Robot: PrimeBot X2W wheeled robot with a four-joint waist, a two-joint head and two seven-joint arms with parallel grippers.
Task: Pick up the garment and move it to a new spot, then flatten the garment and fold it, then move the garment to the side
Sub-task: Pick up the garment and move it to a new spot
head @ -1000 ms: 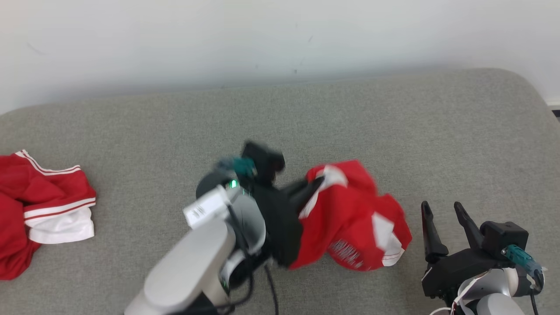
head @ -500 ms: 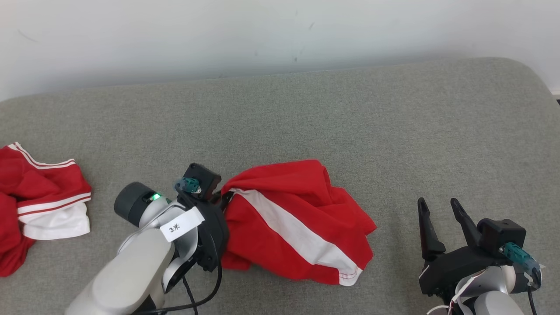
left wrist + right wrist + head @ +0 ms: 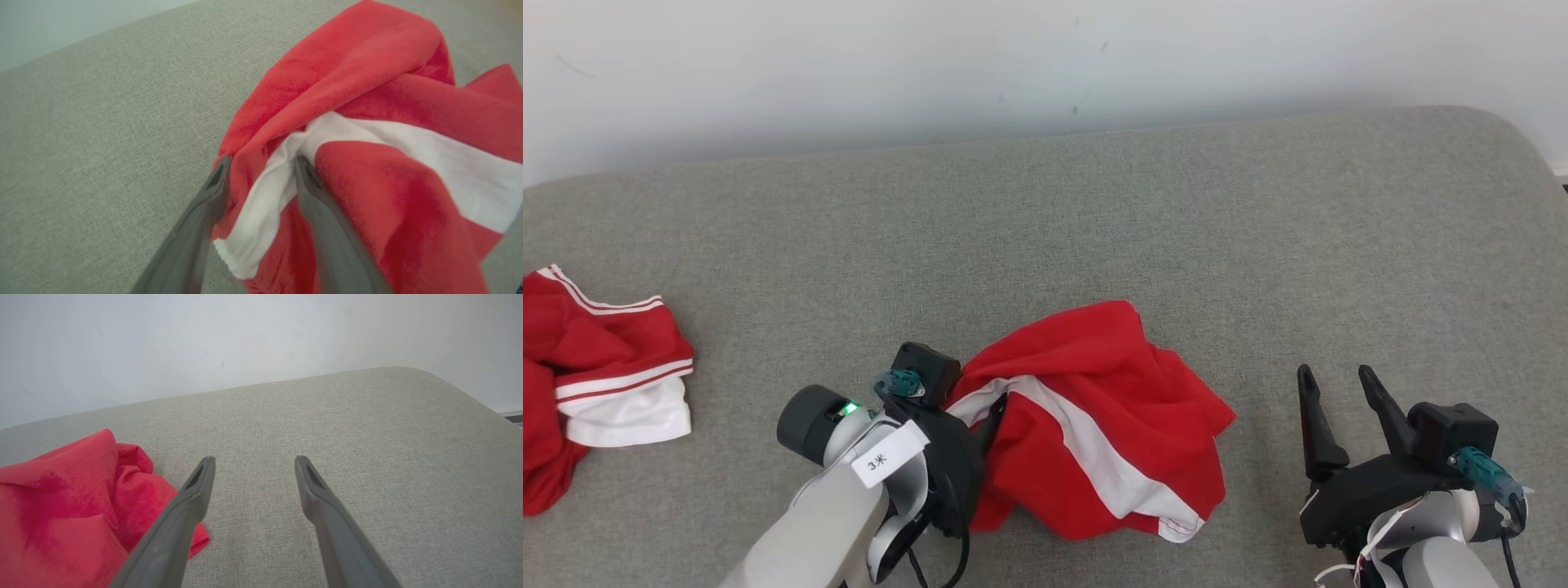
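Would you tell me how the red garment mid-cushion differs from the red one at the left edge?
The middle red garment carries one broad white band; the left-edge red garment has thin white stripes. The middle one lies between the left gripper's open fingers; the left-edge one lies untouched. Both are crumpled on the grey cushion.

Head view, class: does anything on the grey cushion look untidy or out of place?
The red garment with a white stripe lies crumpled in a heap at the front middle; a second red garment lies bunched at the left edge.
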